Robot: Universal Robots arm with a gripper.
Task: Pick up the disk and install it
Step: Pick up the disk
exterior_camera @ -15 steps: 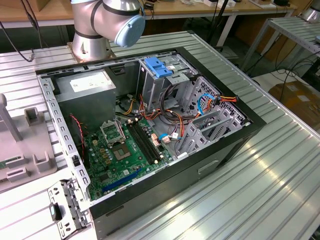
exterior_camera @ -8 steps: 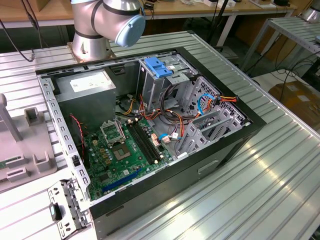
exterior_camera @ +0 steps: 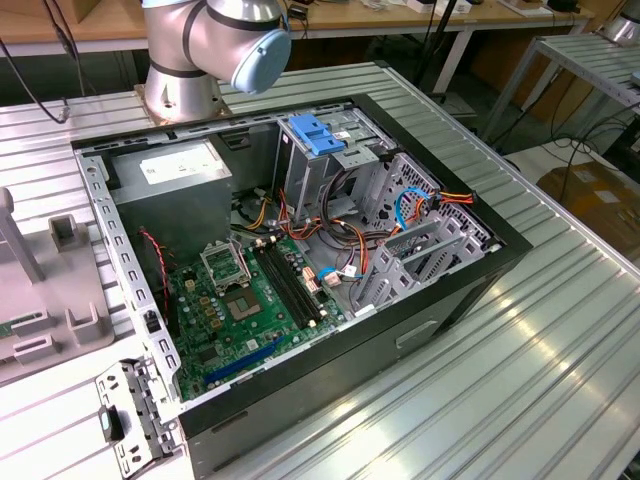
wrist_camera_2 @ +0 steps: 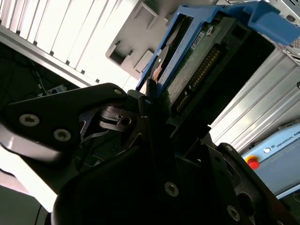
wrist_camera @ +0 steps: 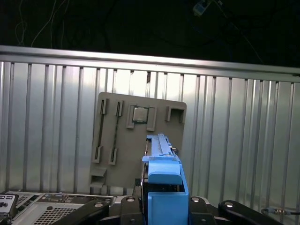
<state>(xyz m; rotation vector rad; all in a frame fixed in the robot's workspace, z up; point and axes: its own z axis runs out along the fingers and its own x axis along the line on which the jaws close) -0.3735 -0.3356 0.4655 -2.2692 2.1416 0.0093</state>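
The gripper [wrist_camera: 161,204] is clenching one end of the disk [wrist_camera: 164,180], edge-on, so the blue-framed slab is jutting out over the grey holder plate [wrist_camera: 117,136] on the ribbed tabletop [wrist_camera: 234,140]. Gripping it at the end is probably leaving its length free for sliding into the open computer case [exterior_camera: 320,380].

The gripper [wrist_camera: 165,208] holds the blue-framed disk [wrist_camera: 166,185] between black fingers, over a grey slotted tray [wrist_camera: 112,136] on a ribbed metal table [wrist_camera: 47,117].
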